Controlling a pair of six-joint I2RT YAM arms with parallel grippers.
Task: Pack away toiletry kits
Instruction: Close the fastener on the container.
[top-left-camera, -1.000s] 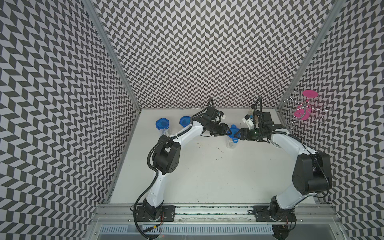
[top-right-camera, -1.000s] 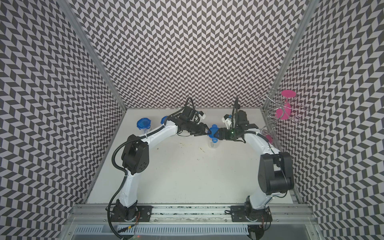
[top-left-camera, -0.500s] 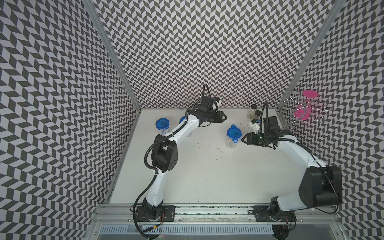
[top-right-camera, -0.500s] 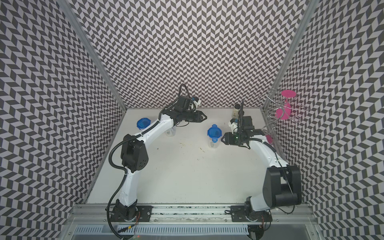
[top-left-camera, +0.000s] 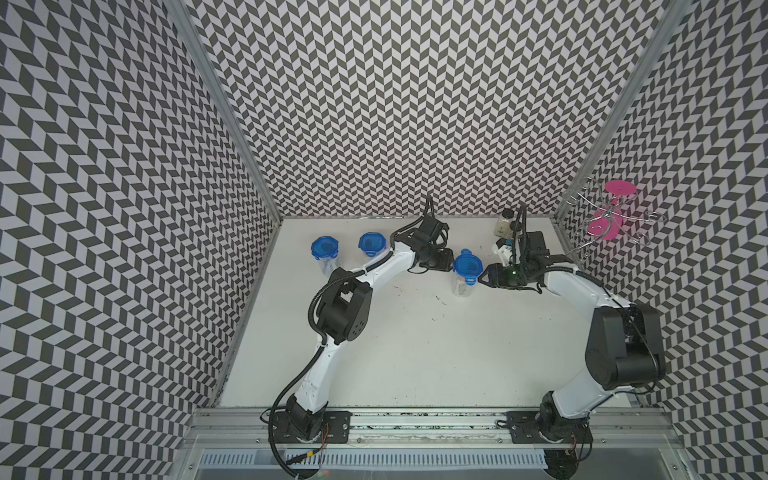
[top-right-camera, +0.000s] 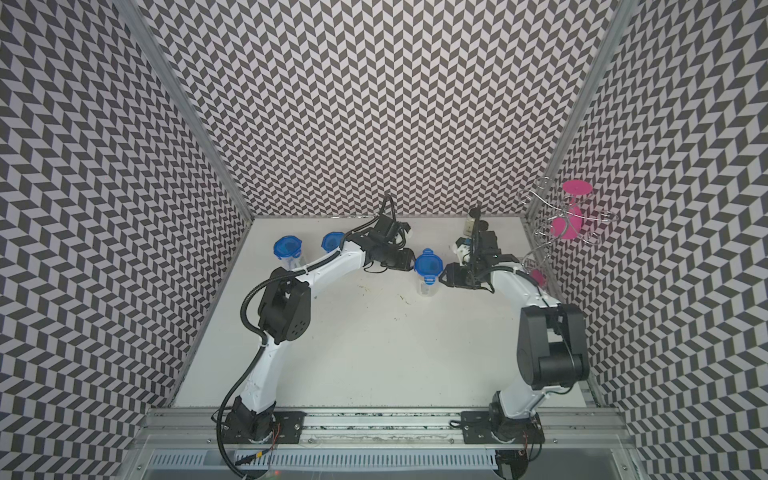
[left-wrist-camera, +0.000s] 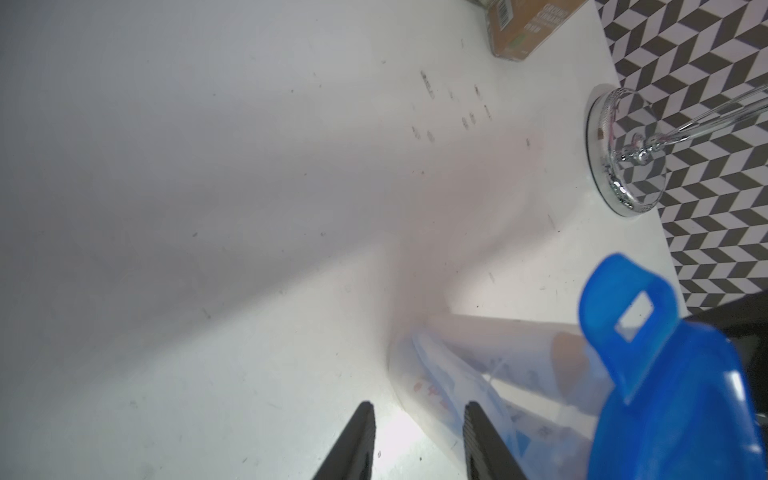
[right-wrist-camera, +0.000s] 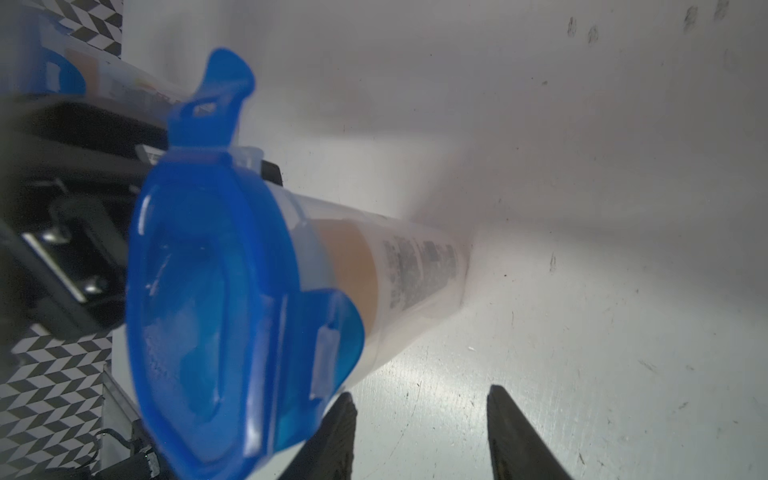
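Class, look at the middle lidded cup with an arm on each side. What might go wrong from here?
The left gripper and right gripper, jaws open, flank the middle cup; an uneven push could tip it. One lid tab stands up unlatched, so the lid might lift or sit crooked. The spice jar close behind the right arm could get knocked.

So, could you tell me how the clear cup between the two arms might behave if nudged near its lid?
The clear cup is tall and looks narrower at its base, so a high push would probably tip it. One tab of its blue lid stands flipped up, so lifting by the lid seems risky.
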